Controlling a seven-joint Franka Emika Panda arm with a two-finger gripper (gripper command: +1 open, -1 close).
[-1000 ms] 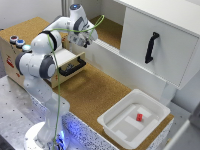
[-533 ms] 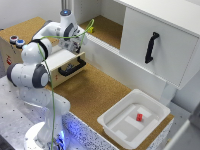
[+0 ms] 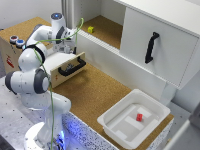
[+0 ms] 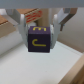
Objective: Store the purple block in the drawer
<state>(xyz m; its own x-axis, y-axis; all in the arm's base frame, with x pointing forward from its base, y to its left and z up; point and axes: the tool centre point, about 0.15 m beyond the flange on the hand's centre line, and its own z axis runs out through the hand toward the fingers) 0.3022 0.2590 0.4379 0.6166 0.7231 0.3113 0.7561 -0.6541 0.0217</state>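
Two views, each carrying what the other lacks.

Wrist view: purple block (image 4: 39,40), a cube with yellow markings on its upper and front faces, clamped between the gripper (image 4: 40,31) fingers, one finger (image 4: 21,27) pressed on each side face. Below the block lies a pale flat surface, apparently the floor of the drawer (image 4: 30,67), with a light-wood wall behind. Being a cube, the block has no long axis; it sits square between the fingers, the face with the curved yellow mark turned to the camera.

Exterior view: the block itself is hidden behind the arm's wrist. The gripper (image 3: 67,48) hangs over the drawer (image 3: 67,62), which stands pulled out from a small wooden box (image 3: 12,52), its black bar handle (image 3: 73,66) facing the cork-topped desk (image 3: 95,92). Block position: held in the gripper above the open drawer; it does not touch the drawer floor.

Other items, exterior view only: white tray (image 3: 132,120) on the desk near the exterior view's right, holding a small red piece (image 3: 139,117); large white cabinet door (image 3: 157,47) with black handle; small yellow object (image 3: 91,29) on the recessed shelf behind.
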